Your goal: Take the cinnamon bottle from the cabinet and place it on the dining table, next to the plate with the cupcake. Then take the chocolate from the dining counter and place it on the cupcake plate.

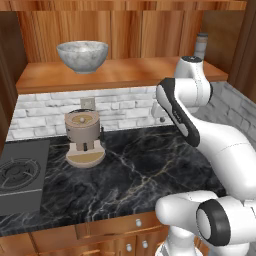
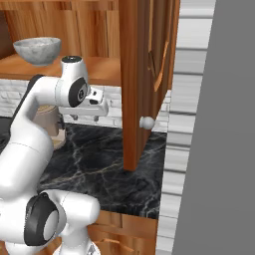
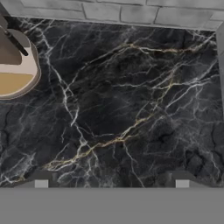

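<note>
One cinnamon bottle [image 1: 201,46] stands upright on the cabinet [image 1: 120,74] shelf, at about one o'clock in the left base view, almost wholly in view above my arm's upper joint. I judge it light, rigid and smooth-sided, so I would pinch its pale mid-body below the cap. One marbled bowl [image 1: 82,55] sits at eleven o'clock on that shelf, one coffee grinder [image 1: 83,138] below. My gripper [image 3: 111,183] hangs spread wide, empty, over black marble.

Glossy white rounded arm [image 1: 210,135]; dark grey joint rings; perhaps a black inset stripe.
</note>
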